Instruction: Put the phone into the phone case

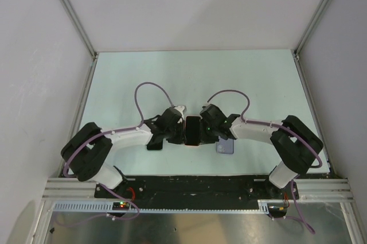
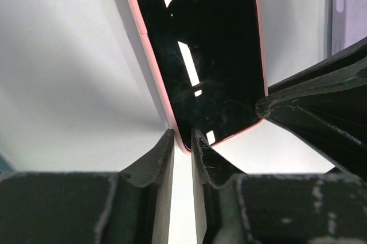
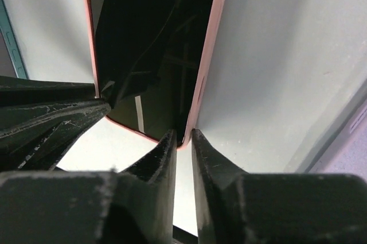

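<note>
We are pinching the phone (image 1: 192, 131) from both sides: our left gripper (image 2: 182, 140) is squeezing its fingers on the pink rim at one corner, and our right gripper (image 3: 183, 138) is nipping the opposite pink edge. The phone is facing dark screen up between our wrists, near the front middle of the table (image 1: 189, 77). The lavender phone case (image 1: 225, 147) is lying just beside it, partly under our right gripper.

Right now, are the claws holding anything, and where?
The phone: left claw pinches one corner of its pink rim, right claw the next corner.
</note>
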Tool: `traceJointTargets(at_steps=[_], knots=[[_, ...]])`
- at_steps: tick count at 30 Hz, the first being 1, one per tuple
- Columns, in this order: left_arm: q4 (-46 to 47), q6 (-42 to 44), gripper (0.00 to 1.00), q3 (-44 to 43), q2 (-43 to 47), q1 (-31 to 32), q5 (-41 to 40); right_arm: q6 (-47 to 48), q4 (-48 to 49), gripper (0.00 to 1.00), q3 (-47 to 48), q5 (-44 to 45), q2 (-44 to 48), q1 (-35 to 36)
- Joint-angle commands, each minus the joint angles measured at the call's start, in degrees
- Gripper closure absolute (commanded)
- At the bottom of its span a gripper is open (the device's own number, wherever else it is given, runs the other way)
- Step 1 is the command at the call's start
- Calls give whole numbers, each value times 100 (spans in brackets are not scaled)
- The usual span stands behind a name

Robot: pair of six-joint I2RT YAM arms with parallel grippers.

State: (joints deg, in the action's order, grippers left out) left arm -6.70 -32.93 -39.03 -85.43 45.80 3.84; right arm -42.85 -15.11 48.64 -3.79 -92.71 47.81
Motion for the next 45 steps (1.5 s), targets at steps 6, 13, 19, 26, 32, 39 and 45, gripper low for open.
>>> traceJointTargets(at_steps=[6, 13, 19, 26, 32, 39, 45], knots=[[188, 38, 68, -623, 8, -415, 76, 304, 296, 53, 394, 133, -239, -435], [277, -297, 55, -429, 877, -787, -458, 98, -171, 30, 994, 827, -516, -310], [235, -365, 49, -5, 1932, -1243, -573, -231, -676, 10, 1604, 1739, -903, 67], [153, -330, 48, 304, 2558, -1544, -431, -681, -1338, 2, 2280, 2567, -1439, 432], [149, -338, 48, 464, 2774, -1592, -266, -896, -1530, 1, 2527, 2899, -1749, 585], [147, -311, 48, 523, 2837, -1634, -171, -877, -1869, 6, 2878, 3098, -2119, 659], [150, -307, 48, 483, 2785, -1660, -167, -620, -1864, 37, 2965, 2926, -2230, 699]])
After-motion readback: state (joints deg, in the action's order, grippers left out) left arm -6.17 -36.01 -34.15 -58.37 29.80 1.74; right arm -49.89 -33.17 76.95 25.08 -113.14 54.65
